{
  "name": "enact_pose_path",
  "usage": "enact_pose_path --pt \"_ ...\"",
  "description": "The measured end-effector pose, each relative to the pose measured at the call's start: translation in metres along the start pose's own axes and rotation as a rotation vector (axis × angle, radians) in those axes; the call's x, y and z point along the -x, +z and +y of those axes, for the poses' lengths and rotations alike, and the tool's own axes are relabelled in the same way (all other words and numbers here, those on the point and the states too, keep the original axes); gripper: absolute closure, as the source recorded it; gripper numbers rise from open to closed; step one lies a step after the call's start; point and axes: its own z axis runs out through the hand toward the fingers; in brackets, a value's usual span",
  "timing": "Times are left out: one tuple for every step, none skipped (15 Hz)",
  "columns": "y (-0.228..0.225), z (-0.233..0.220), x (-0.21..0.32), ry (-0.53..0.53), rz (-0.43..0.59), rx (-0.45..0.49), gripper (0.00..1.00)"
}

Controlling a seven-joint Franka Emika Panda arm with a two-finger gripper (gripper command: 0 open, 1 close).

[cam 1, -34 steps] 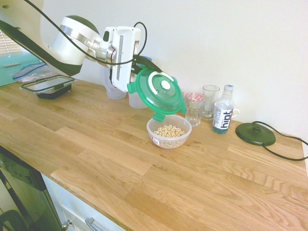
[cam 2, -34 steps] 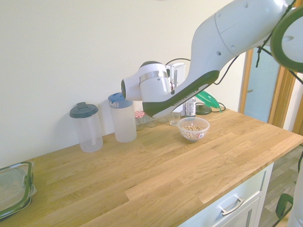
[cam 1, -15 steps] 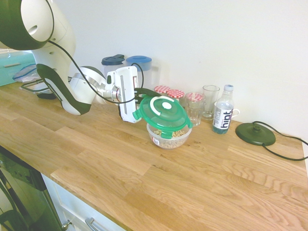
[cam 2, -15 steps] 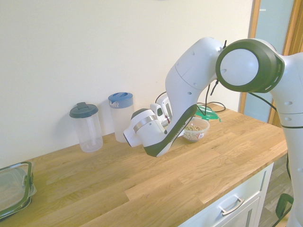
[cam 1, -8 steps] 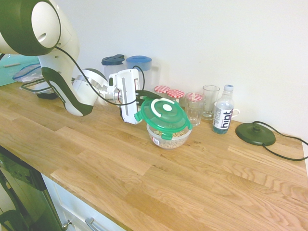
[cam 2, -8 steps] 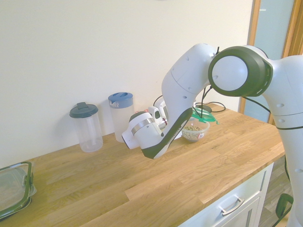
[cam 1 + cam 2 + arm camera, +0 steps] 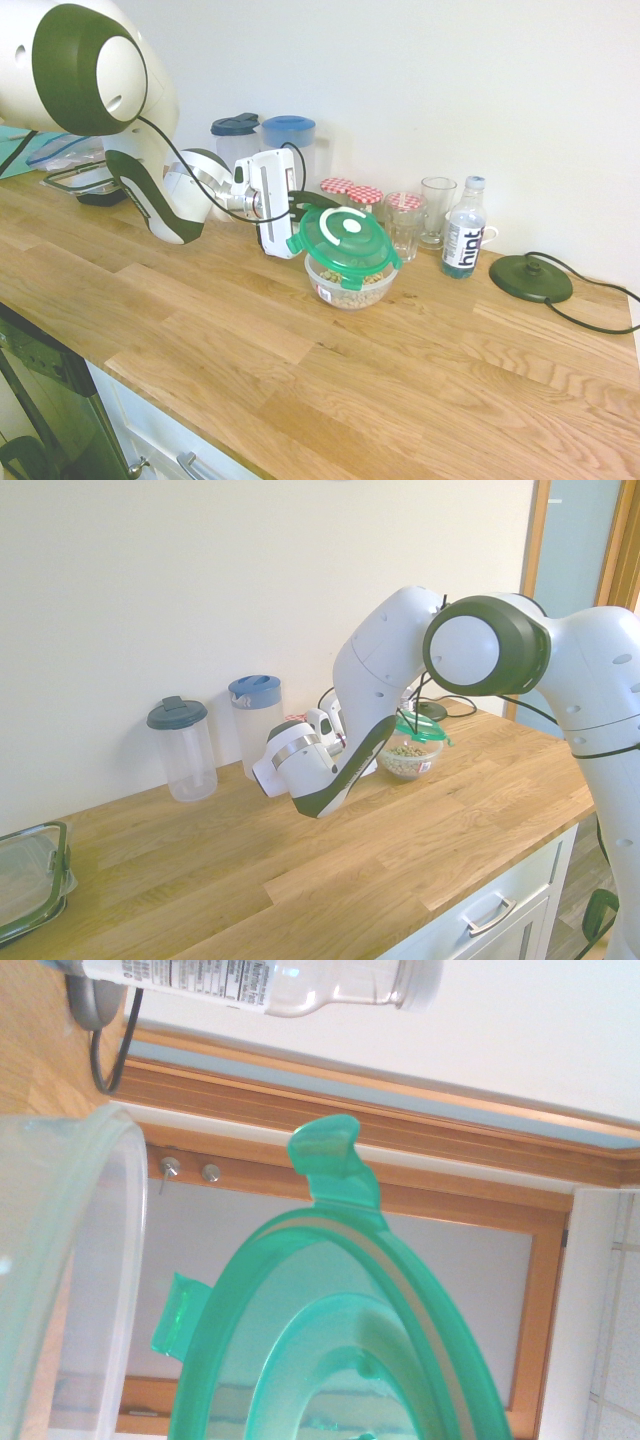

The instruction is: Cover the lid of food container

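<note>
Mid-frame on the bench (image 7: 300,350): lid (image 7: 346,238) sits over the food container (image 7: 350,284), slightly tilted, left edge held by the claw (image 7: 296,236), which is closed on the lid's rim. Cereal visible beneath. Seating step looks nearly done. To finish well: level the lid, centre it on the rim, press down evenly before letting go. Jars (image 7: 350,192) and glasses (image 7: 437,210) stand just behind; keep clear of them.

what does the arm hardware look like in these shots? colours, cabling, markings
White glossy Franka arm with rounded shells, dark green joint caps and trim, and a silver ring near the wrist. A flat white boxy gripper carries dark fingers. Thin black cables loop along the forearm to the wrist. No legible markings.
</note>
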Motion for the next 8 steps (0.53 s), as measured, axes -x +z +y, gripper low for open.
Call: enact_pose_path --pt "0.001 -0.001 -0.001 0.001 -0.001 0.003 1.0" --pt "0.002 -0.003 -0.002 0.003 -0.002 0.005 1.0" --pt "0.002 -0.005 -0.002 0.003 -0.001 0.007 1.0" --pt "0.002 -0.006 -0.002 0.004 -0.001 0.008 1.0" --pt "0.003 -0.008 -0.002 0.003 -0.001 0.011 1.0" --pt "0.004 -0.009 -0.001 0.001 -0.001 0.013 1.0" --pt "0.004 -0.011 0.0 -0.001 -0.001 0.015 1.0" --pt "0.004 -0.012 0.001 -0.004 0.0 0.015 1.0"
